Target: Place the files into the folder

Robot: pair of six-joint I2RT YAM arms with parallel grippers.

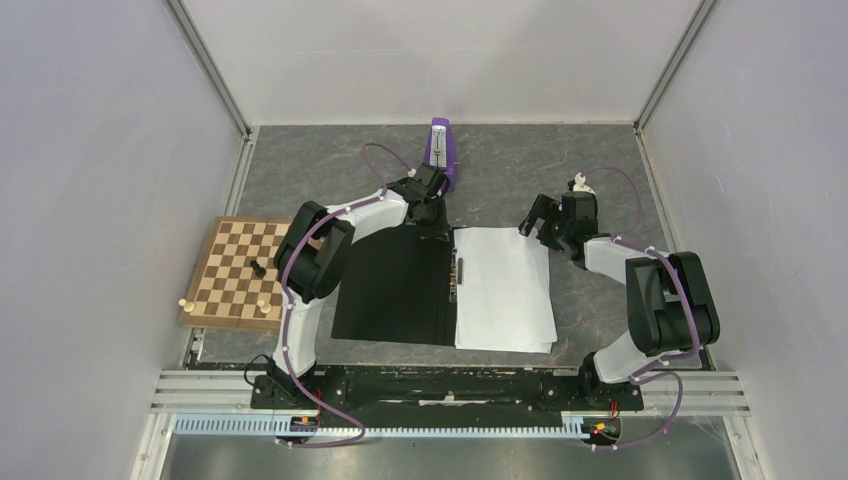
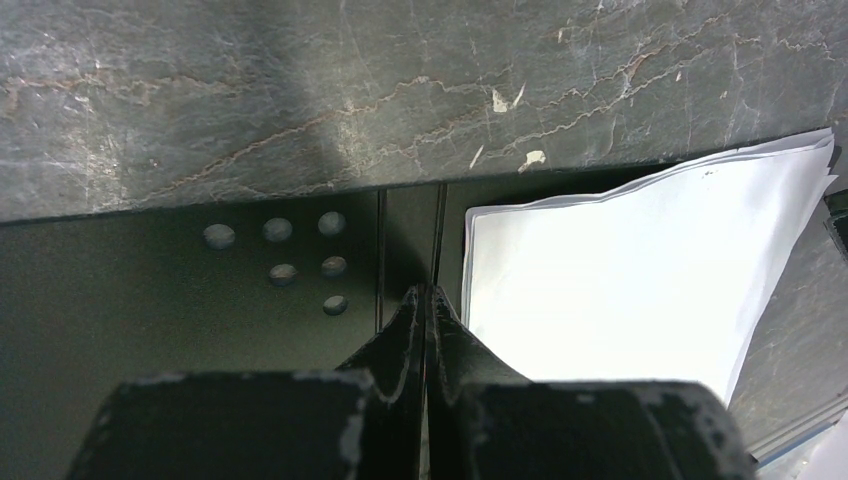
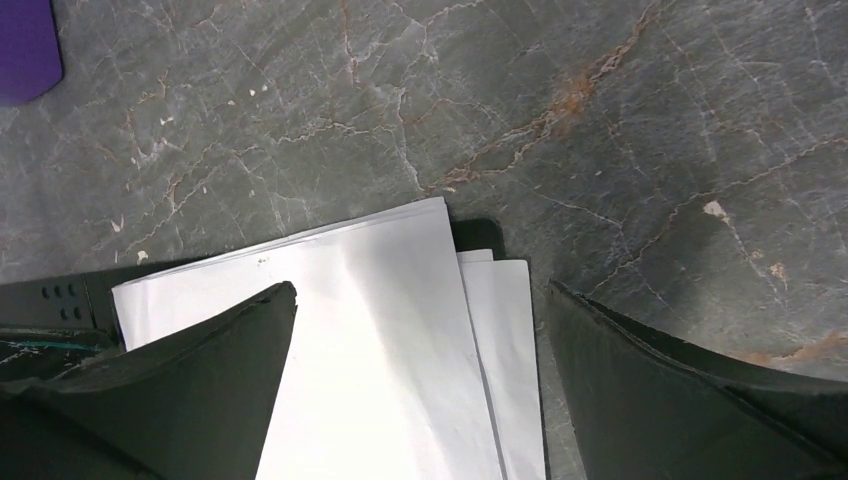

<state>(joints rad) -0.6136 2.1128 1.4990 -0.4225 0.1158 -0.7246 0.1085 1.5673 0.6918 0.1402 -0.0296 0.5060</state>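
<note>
Our left tool (image 2: 425,298) has its two fingers pressed tightly together with nothing between them. Its tips point down at the black inside of the folder (image 1: 390,285), close to the far edge and just beside the spine, and they seem to touch it. Our right tool (image 3: 421,288) is spread wide and holds nothing; it hangs above the far corner of the files (image 3: 390,340).

We see the folder lying unfolded and flat in the middle of the surface (image 1: 590,170). The files are a stack of white sheets on the half of the folder at 3 o'clock from the metal clip (image 1: 457,275). The sheets are a little fanned, so their far edges do not line up, and a black corner of the folder shows behind them.

At 9 o'clock from the folder lies a brown chessboard (image 1: 235,270) with a few pieces (image 1: 258,268) on it. At 12 o'clock stands a purple object (image 1: 440,145), near the left tool.
</note>
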